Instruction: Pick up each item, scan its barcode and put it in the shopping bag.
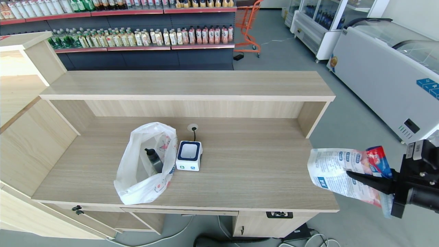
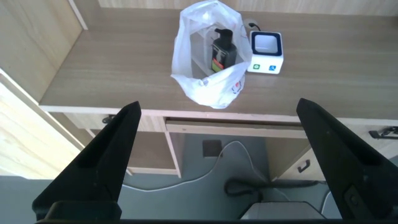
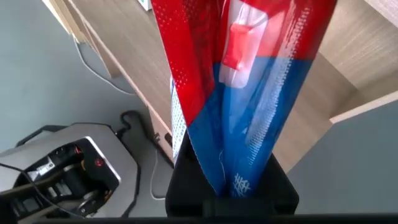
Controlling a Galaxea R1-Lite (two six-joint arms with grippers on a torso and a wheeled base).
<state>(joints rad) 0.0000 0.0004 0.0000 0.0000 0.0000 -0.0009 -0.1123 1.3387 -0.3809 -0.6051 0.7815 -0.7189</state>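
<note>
Stock of my station, item by item.

1. Right gripper (image 1: 356,178): I have it pinching a snack pouch (image 1: 337,173), with one dark finger lying across the face I can see. It hangs in the air just off the right end of the counter (image 1: 257,171), level with the front edge.
2. Snack pouch: white with blue print and a red-and-blue band at the held end (in the right wrist view that band runs straight down into the jaws). It lies roughly level, and its free end reaches over the counter's corner.
3. Left gripper (image 2: 219,111): fingers spread wide with nothing between them. It is held out in front of the counter, a little above its top.
4. Shopping bag (image 1: 130,178): thin white plastic, standing with its mouth open on the left half of the counter.
5. Pump bottle (image 1: 154,160): dark, upright inside the shopping bag.
6. Scanner (image 1: 189,156): a white block with a dark-framed window facing up. It sits just beside the bag, on the side nearer the right arm.
7. Cable (image 1: 194,134): runs from the scanner's back to a round port in the countertop.
</note>
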